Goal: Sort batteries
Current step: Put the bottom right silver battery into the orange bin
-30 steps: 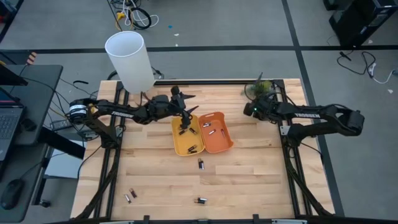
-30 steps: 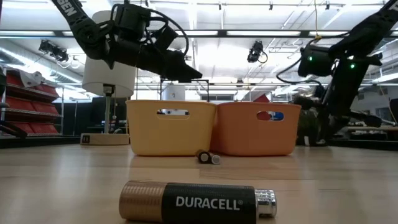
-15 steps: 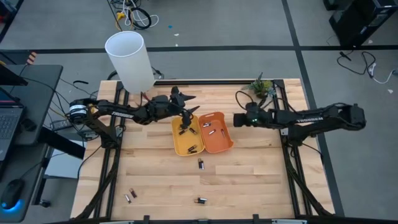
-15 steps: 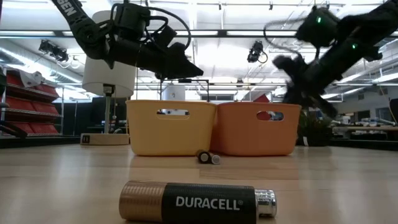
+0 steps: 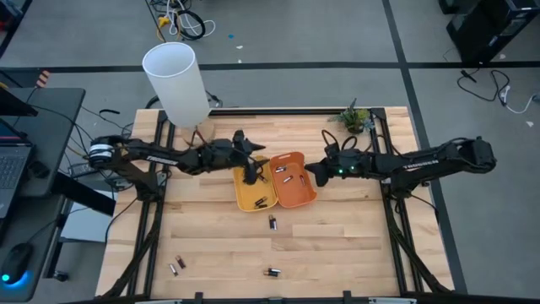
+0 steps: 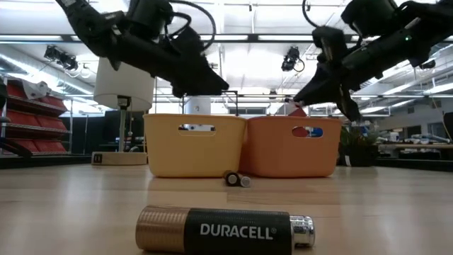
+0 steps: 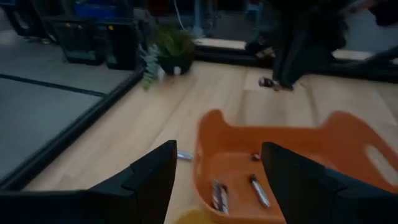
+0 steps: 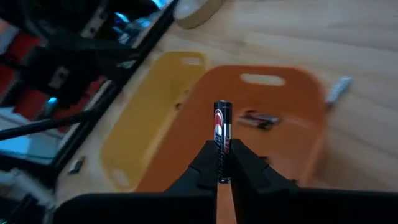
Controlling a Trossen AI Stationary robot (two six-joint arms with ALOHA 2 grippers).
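My right gripper [image 8: 222, 163] is shut on a black-and-red battery [image 8: 222, 124] and hovers at the right rim of the orange tray [image 5: 297, 196]. The orange tray and the yellow tray [image 5: 246, 198] beside it each hold a few batteries. My left gripper [image 7: 214, 180] stands open above the yellow tray [image 6: 195, 152], nothing between its fingers. Loose batteries lie on their sides on the table: two just in front of the trays [image 5: 272, 222], one near the front edge [image 5: 271, 273], two at the front left [image 5: 177, 266]. My right gripper pinches the battery's rear half [image 8: 222, 155] between its two fingertips. The battery lies along the fingers and sticks out past their ends. The fingers come from the table's right, slanting a little downward. The battery is clear of the tray and the table.
A tall white cylinder [image 5: 175, 82] stands at the table's far left corner and a small plant [image 5: 354, 116] at the far right. One battery lies on the wood behind the orange tray [image 7: 184, 155]. Bare wood spreads in front of the trays.
My right gripper has swung from the far right corner by the plant toward the table's left, up to the orange tray, rolling its wrist and staying shut on the battery. My left gripper has rolled about its own axis above the yellow tray and stayed open.
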